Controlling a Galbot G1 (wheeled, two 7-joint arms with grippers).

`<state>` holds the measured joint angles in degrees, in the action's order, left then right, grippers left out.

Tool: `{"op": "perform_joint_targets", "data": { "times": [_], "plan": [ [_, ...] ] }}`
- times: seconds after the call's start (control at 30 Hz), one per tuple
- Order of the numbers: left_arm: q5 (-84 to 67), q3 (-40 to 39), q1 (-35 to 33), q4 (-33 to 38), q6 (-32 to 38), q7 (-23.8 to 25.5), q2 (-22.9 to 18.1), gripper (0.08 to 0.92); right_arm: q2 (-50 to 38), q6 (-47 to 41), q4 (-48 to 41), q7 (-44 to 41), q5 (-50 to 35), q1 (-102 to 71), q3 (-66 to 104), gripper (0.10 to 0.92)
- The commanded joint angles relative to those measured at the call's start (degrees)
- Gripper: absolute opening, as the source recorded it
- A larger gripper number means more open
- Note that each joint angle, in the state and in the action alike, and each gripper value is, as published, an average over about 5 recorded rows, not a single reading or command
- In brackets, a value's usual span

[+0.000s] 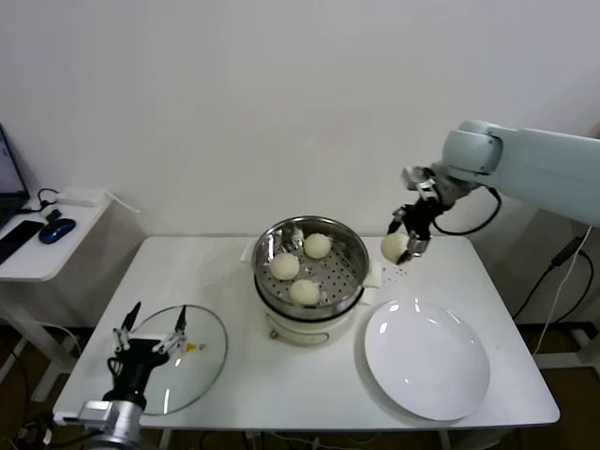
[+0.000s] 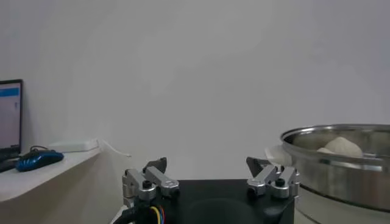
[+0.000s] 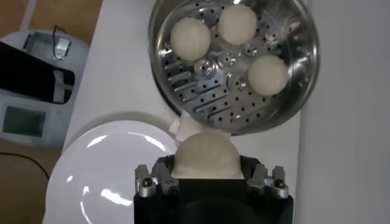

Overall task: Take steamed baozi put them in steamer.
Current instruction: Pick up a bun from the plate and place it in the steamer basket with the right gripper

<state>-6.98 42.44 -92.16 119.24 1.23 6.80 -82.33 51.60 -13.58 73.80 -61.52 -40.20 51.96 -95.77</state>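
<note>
Steamer (image 1: 342, 272): we count three baozi (image 1: 285, 266) inside; right gripper (image 1: 410, 246) beside rim clamps fourth baozi (image 1: 394, 247); left gripper (image 1: 150, 330), fingers spread, near glass lid (image 1: 202, 366).

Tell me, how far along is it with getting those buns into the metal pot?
Three baozi already sit on the steamer's perforated floor. The fourth baozi is held in the right gripper, raised beside the steamer's rim, above the table. The white plate is bare. What remains is carrying this last one over and releasing it. The left gripper hangs open over the glass lid.
</note>
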Motion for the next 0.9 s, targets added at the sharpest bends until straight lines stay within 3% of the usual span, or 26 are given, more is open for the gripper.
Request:
{"op": "perform_joint_targets", "data": {
  "times": [0.03,0.43,0.9],
  "plan": [
    [0.0,0.3,0.0,1.6,-0.9,-0.3,0.2,0.823,15.7,-1.2,-12.4,1.5,-4.7,-3.8,1.1,0.704],
    [-1.3,1.4,-0.4,1.3,-0.8,-0.4,0.5,0.823,22.7,-3.3,-17.5,3.9,-3.3,-13.1,4.3,0.729],
    [-1.6,1.7,-0.7,0.8,-0.7,-0.7,0.6,0.823,20.0,-5.6,-16.4,7.2,-4.1,-16.8,4.7,0.729]
  ]
}}
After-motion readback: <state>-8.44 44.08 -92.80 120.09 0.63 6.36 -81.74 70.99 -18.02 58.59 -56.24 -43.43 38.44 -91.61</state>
